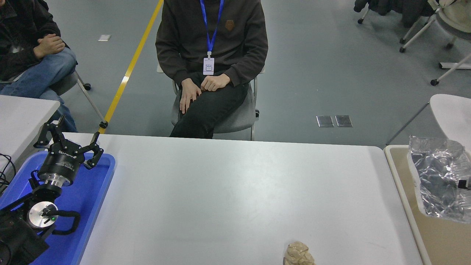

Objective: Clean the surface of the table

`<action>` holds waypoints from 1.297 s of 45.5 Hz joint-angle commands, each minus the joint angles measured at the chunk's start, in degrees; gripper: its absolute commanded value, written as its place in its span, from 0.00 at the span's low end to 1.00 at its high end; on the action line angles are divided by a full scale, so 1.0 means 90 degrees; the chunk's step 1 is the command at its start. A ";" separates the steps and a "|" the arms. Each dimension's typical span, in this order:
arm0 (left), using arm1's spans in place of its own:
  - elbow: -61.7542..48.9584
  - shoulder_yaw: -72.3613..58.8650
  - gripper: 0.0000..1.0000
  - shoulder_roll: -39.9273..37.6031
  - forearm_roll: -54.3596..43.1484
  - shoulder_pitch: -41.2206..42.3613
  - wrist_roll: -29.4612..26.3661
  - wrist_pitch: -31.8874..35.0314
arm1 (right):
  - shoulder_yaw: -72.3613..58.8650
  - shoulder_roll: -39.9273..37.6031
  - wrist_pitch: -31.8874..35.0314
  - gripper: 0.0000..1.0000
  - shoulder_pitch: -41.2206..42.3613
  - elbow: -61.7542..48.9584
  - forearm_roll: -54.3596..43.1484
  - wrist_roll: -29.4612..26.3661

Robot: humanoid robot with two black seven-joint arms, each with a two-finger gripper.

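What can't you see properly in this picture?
- Right gripper: head view, only a black tip shows at the right edge, against the shiny bag; open or shut is unclear.
- Beige lump: bottom edge cuts it off.
- Bin: right and bottom edges crop it.
- Badge: print too small.

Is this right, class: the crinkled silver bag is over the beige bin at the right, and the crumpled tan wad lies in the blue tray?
Not quite. In the head view the crumpled tan wad lies on the table surface at its near edge, not in the blue tray. The silver bag is over the beige bin.
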 commanded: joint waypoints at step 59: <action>0.0000 0.0000 1.00 0.0000 0.0000 0.0000 0.0000 0.0000 | -0.1073 0.2335 -0.1223 0.00 -0.1001 -0.3754 0.0554 -0.0042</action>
